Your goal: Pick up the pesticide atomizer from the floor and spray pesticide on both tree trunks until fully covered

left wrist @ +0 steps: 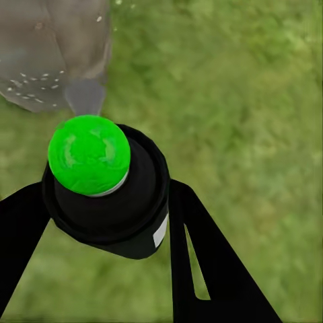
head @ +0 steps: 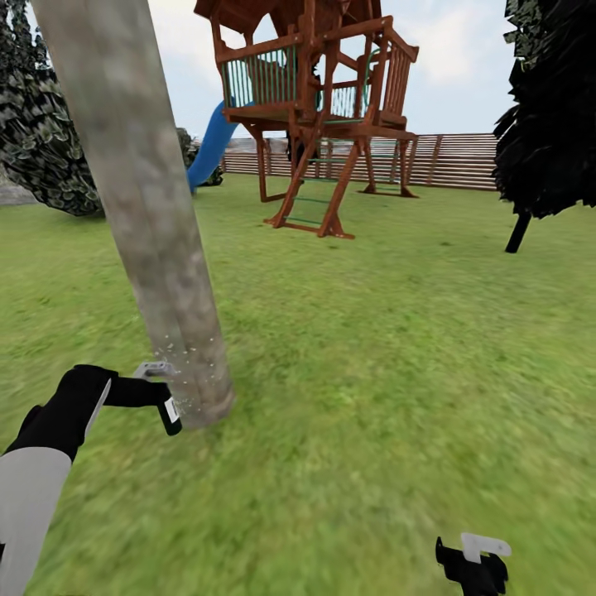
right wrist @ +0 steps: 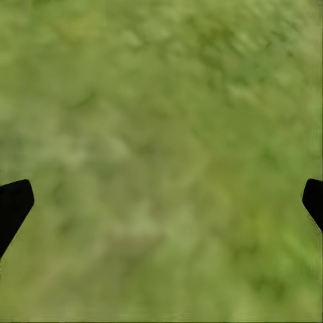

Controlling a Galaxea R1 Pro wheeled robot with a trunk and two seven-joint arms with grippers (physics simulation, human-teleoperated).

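Observation:
A thick, smooth grey-tan tree trunk (head: pixel 145 207) leans up from the lawn at the left. Close to its base, my left gripper (head: pixel 157 391) is shut on the pesticide atomizer (head: pixel 168 410), a black bottle with a white label. Fine white droplets speckle the lower trunk beside the nozzle. In the left wrist view the atomizer (left wrist: pixel 118 212) shows a bright green cap between my two black fingers (left wrist: pixel 202 262), and the speckled trunk (left wrist: pixel 47 60) stands just beyond it. My right gripper (head: pixel 473 563) hangs low at the right, open over bare grass, as does the right gripper (right wrist: pixel 161 202) in its own wrist view.
A wooden play tower (head: pixel 319 108) with a blue slide (head: pixel 211 149) stands on the lawn ahead, before a brown slat fence (head: pixel 451 161). A dark narrow tree (head: pixel 550 116) stands at the right and a dark bush (head: pixel 45 141) at the left. Open grass (head: pixel 372 356) lies between.

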